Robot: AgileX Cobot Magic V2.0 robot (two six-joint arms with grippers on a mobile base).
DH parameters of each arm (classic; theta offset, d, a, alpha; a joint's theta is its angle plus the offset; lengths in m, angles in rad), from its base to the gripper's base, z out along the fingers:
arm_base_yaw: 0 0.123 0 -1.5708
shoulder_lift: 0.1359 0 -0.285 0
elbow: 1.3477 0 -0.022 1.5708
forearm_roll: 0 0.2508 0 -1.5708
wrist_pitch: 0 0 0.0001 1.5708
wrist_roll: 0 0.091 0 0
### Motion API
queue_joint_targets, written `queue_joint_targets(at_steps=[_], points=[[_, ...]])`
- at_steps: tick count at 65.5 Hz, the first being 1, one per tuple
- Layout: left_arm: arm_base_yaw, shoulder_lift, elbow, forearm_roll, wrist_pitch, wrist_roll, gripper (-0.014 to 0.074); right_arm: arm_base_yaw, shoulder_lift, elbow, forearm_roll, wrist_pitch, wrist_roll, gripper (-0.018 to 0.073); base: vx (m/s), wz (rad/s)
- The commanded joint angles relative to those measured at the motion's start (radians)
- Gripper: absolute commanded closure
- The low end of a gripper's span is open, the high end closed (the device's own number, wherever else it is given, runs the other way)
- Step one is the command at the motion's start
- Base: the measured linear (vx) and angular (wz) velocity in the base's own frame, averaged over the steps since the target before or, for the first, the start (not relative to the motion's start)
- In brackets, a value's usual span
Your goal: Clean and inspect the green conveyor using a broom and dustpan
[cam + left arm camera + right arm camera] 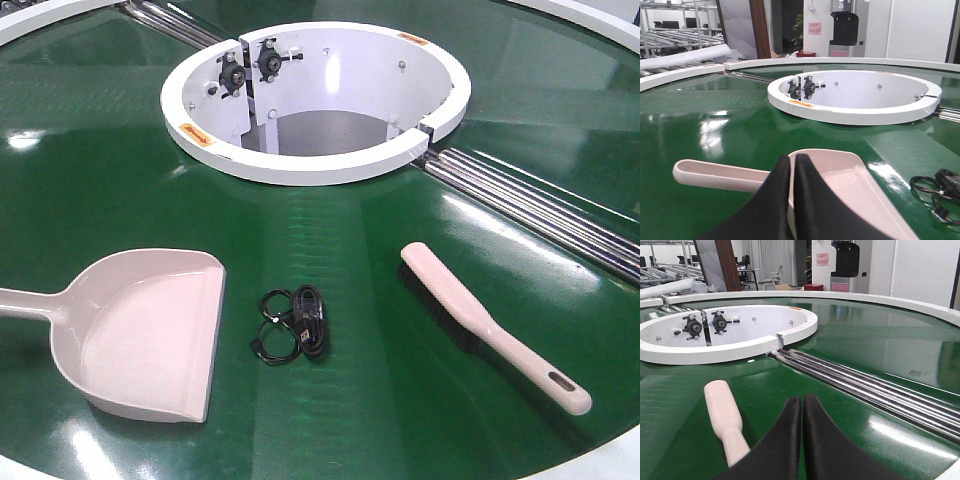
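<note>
Your green conveyor [100, 170] carries the dustpan [150, 335] left and the broom [490, 328] right of a coiled black cable [297, 325], seemingly one tool per arm. The left gripper [793, 159] and right gripper [802, 401] hover by theirs, fingers pressed together, holding nothing.

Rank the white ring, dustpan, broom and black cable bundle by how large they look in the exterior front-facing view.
1. white ring
2. dustpan
3. broom
4. black cable bundle
The dustpan outranks the broom by area only; in length they look about alike.
</note>
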Motion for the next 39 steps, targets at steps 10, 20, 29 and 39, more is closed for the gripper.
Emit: queue_joint_targets(at_steps=[10, 20, 29, 39], points=[[0.000, -0.014, 0.008, -0.001, -0.071, -0.010, 0.0603, -0.008, -0.011, 0.004, -0.008, -0.075, -0.009, 0.0568, 0.00, 0.00], [0.000, -0.014, 0.008, -0.001, -0.071, -0.010, 0.0603, -0.008, -0.011, 0.004, -0.008, -0.075, -0.009, 0.0568, 0.00, 0.00], [0.000, -0.014, 0.008, -0.001, -0.071, -0.010, 0.0603, -0.008, -0.011, 0.004, -0.008, -0.075, -0.009, 0.0568, 0.00, 0.00], [0.000, -0.014, 0.008, -0.001, -0.071, -0.010, 0.0603, -0.008, -0.011, 0.004, -0.008, -0.075, -0.009, 0.0568, 0.00, 0.00]])
